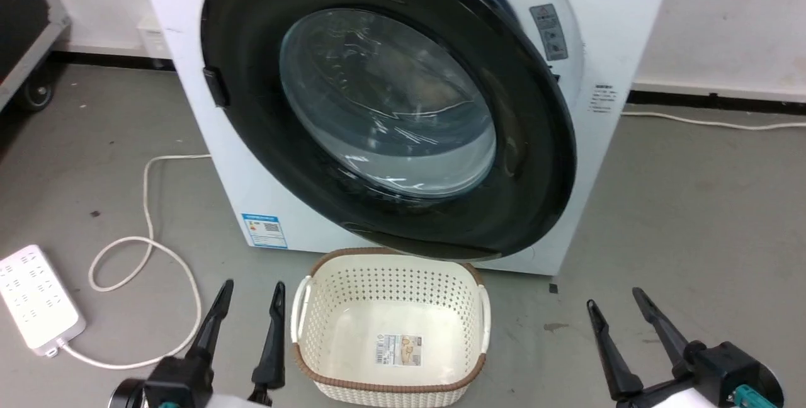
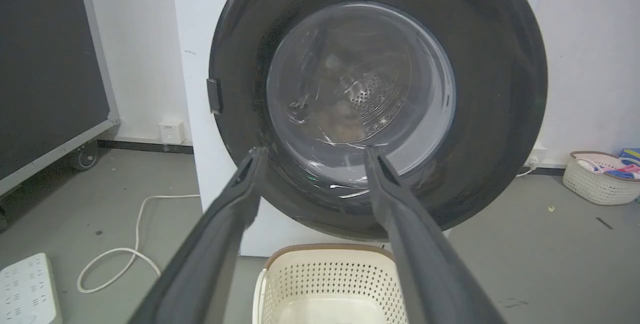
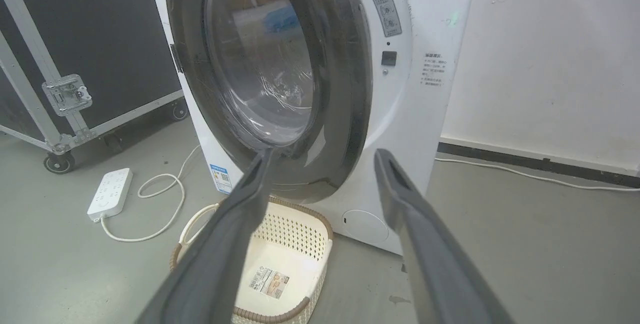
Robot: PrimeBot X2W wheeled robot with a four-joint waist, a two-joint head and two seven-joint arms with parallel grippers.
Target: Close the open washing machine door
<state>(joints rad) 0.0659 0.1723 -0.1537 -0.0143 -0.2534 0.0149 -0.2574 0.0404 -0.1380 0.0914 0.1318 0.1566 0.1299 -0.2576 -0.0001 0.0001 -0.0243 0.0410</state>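
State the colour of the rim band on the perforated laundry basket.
Brown, on a cream laundry basket; clearest in the head view.

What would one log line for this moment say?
door: ajar | left hand: open, empty | right hand: open, empty | both hands: clear of door | basket: on floor before washer

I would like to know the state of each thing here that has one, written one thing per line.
washing machine door: ajar, right edge standing off the front of the washing machine.
small round flap: shut.
laundry basket: upright, empty apart from a label.
left gripper: fingers open, holding nothing.
right gripper: fingers open, holding nothing.
power strip: flat on the floor, cord looped.
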